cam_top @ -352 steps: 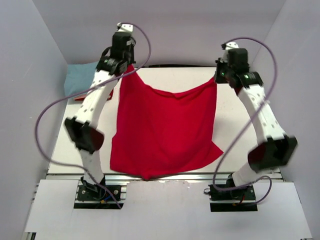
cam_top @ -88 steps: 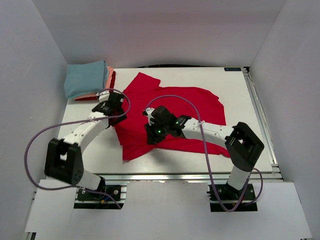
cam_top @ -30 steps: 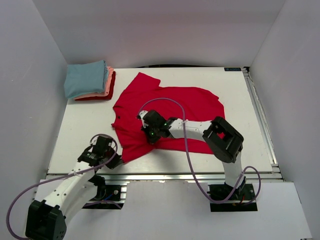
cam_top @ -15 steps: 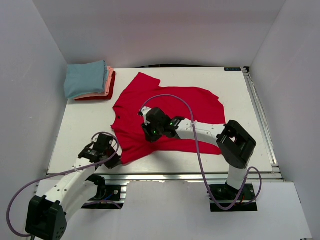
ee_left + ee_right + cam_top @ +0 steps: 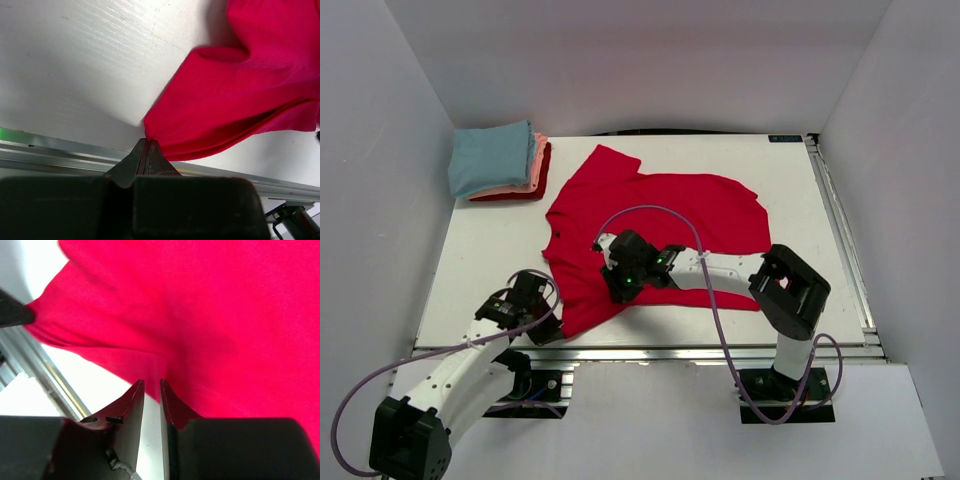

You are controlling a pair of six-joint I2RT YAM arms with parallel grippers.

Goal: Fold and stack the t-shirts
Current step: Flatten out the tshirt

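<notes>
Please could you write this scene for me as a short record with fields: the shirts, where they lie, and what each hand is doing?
Flat shirt: red t-shirt, spread out with wrinkles in the middle of the table
Folded stack: far left corner of the table; light blue on top, salmon-pink and red below
Left hand: shut on the near left corner of the red t-shirt
Right hand: slightly open, over the near hem, holding nothing
</notes>
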